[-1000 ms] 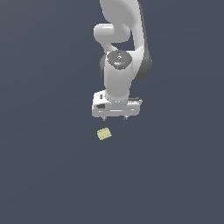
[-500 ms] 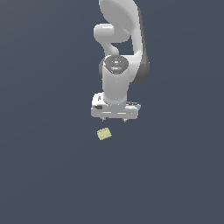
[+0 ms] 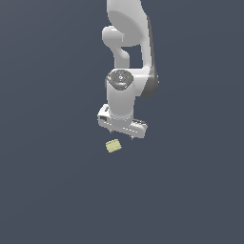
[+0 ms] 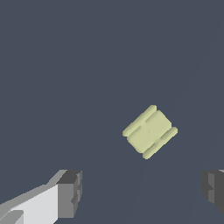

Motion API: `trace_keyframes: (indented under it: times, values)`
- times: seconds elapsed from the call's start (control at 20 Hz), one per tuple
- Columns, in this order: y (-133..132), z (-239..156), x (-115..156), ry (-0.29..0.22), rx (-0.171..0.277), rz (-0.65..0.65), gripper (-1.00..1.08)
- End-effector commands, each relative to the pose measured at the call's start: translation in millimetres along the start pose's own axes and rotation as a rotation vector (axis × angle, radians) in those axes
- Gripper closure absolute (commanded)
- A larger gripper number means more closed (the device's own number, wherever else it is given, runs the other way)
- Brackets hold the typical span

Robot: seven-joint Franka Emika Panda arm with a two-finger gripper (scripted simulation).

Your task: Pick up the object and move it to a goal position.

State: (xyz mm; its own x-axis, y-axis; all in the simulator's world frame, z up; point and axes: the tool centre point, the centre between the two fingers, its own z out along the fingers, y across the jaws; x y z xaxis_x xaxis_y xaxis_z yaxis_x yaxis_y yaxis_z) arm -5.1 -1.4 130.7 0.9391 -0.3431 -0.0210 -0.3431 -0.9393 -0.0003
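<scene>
Yellow-green block (image 3: 113,146) lies on plain slate-grey surface (image 3: 52,190).

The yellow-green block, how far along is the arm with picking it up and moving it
Early stage. Nothing is finished: the yellow-green block lies on the dark floor, untouched. In hand: the gripper hangs just above it with its jaws spread wide, and the wrist view shows the block ahead of the fingers, not between them. Left: line up, descend, close, lift and carry to the goal, which no picture shows.

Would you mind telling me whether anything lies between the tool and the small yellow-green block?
Nothing does: in the wrist view the open tool and the block are separated only by bare dark floor.
</scene>
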Motion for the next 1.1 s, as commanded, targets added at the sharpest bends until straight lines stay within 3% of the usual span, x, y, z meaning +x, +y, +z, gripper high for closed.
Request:
trace_keyframes:
  times: [0.0,1.05]
  values:
    - [3.4,7.6,1.4,0.0,0.003,0.082,-0.92]
    - [36.2,63.2,10.4,0.014,0.009,0.708,-0.92]
